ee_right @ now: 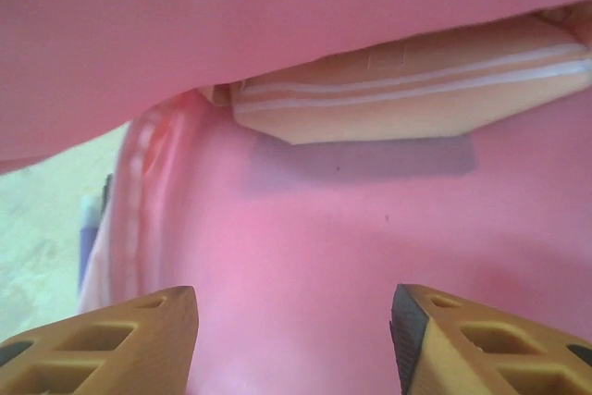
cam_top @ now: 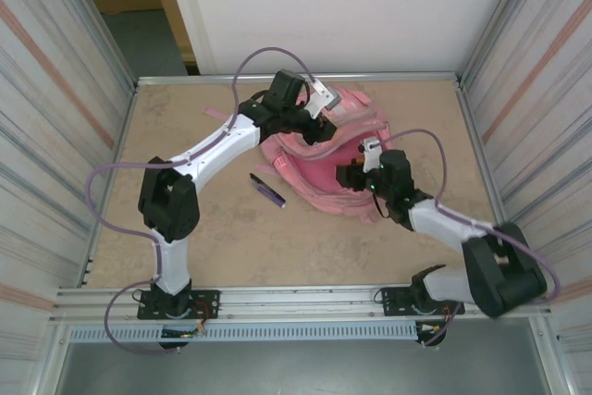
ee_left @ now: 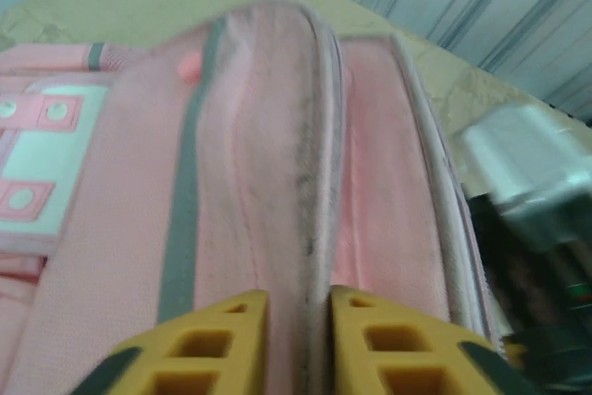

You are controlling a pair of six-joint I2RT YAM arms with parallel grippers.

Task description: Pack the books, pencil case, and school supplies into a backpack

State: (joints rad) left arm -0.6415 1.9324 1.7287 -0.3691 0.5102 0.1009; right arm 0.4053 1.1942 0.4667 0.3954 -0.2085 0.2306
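Tan table (cam_top: 231, 247), backpack (cam_top: 319, 171) contents mostly hidden

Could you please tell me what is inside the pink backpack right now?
Inside the large soft pink backpack, the right wrist view shows a peach fabric strap with white stripes against the lining. The upper fabric flap covers its top edge and whatever lies deeper.

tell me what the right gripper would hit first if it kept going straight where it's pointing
Most likely the pink inner lining of the backpack, straight ahead of the right gripper; the peach striped strap lies higher, though depth is unclear.
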